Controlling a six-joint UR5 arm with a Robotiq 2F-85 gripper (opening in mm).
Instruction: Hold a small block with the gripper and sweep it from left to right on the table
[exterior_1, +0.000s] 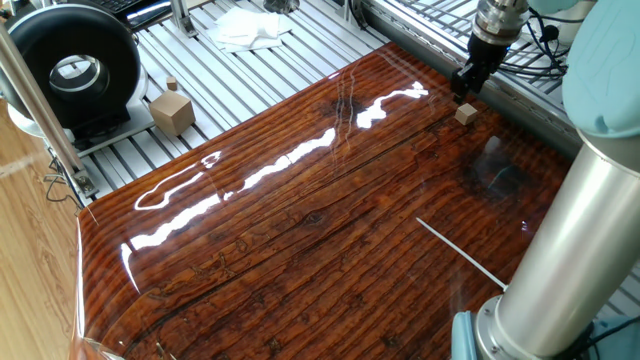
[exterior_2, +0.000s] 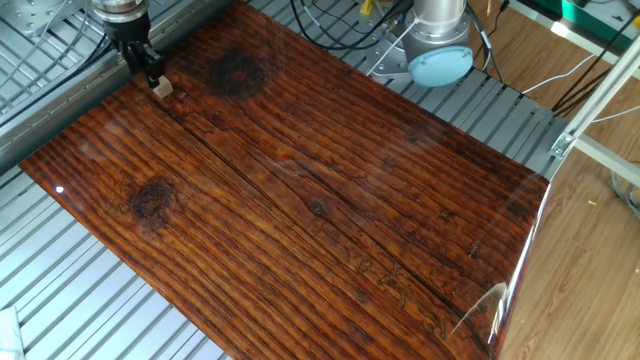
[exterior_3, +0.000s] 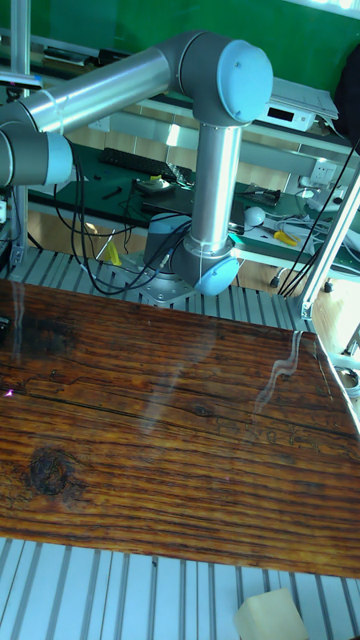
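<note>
One block (exterior_1: 465, 116) is sitting on the table (exterior_1: 300, 230), near the far edge by the slatted frame (exterior_1: 250, 70), and the gripper (exterior_1: 465, 86) is hanging just above it — tips look clear of the block's top in both fixed views, though the gap is slim. In the other fixed view the block (exterior_2: 163, 89) is lying just beside and below the black fingers (exterior_2: 152, 76), not between them. Fingers look close together, but whether they're fully shut or a bit apart I can't tell from these angles; they aren't clamping anything as far as I can see.

Judging progress: grasp isn't made, so the sweep proper isn't under way. The block is lying near one corner of the board, w/ nearly the whole glossy surface stretching away from it — so approx. all of the left-to-right travel looks to be ahead. What's left, I'd say: come down over the block, pinch it, then drag it across.

Tall view is showing the arm's base and elbow only; gripper and block aren't visible there.
</note>
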